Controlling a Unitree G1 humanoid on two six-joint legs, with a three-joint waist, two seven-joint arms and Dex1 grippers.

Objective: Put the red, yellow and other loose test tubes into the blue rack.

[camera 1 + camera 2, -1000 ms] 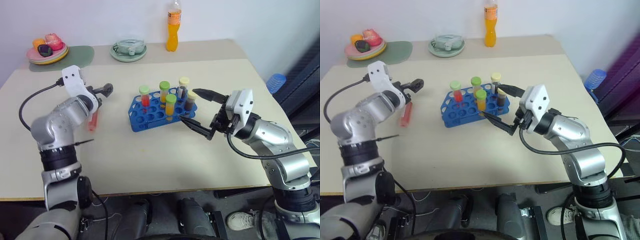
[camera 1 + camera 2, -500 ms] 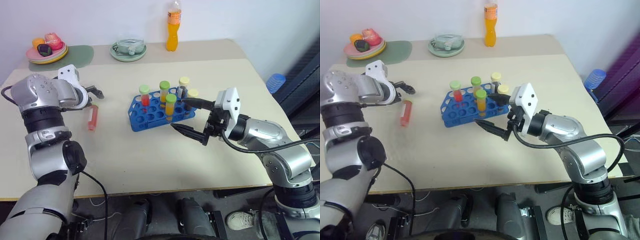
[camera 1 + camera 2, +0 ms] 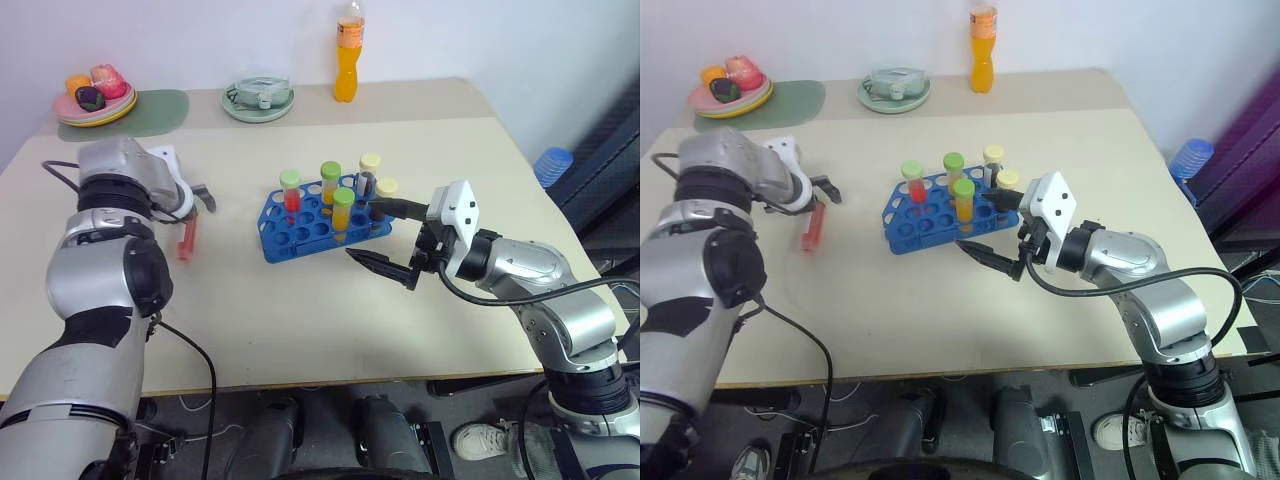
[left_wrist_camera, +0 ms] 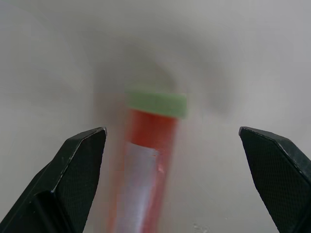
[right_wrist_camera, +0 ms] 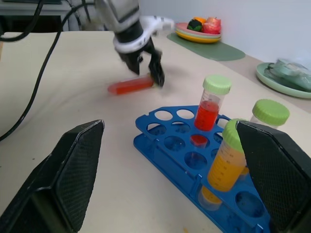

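One loose red test tube (image 4: 146,165) lay on table (image 3: 300,310) | left gripper (image 4: 175,145) released, straddling it | right gripper (image 3: 385,235) released beside blue rack (image 3: 300,235)

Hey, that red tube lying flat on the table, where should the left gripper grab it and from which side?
Probably mid-body, from above. The red tube lies flat on the table, so its long sides are free and the open left gripper already straddles it. Gripping below the green cap should let it tip upright for the rack.
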